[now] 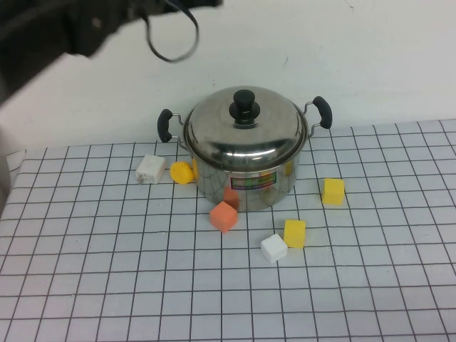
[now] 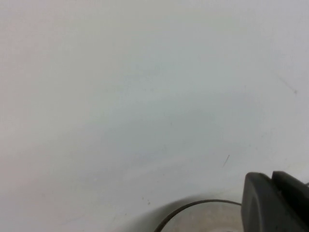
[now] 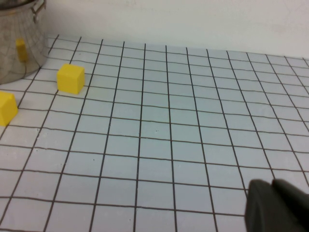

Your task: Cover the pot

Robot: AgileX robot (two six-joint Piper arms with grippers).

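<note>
The steel pot (image 1: 246, 182) with two black side handles and a colourful label stands at the back middle of the grid mat. The domed steel lid (image 1: 246, 135) with a black knob (image 1: 244, 105) sits on it, level. My left arm (image 1: 78, 28) is raised high at the back left, away from the pot. My left gripper (image 2: 273, 198) is shut and empty, facing the white wall. My right gripper (image 3: 275, 205) is shut and empty, low over the mat to the right of the pot (image 3: 17, 48). It is out of the high view.
Loose blocks lie round the pot: a white block (image 1: 151, 169), a yellow piece (image 1: 182, 172), an orange cube (image 1: 223, 216), a white cube (image 1: 273, 247) and two yellow cubes (image 1: 294, 233) (image 1: 333, 191). A white wall stands behind.
</note>
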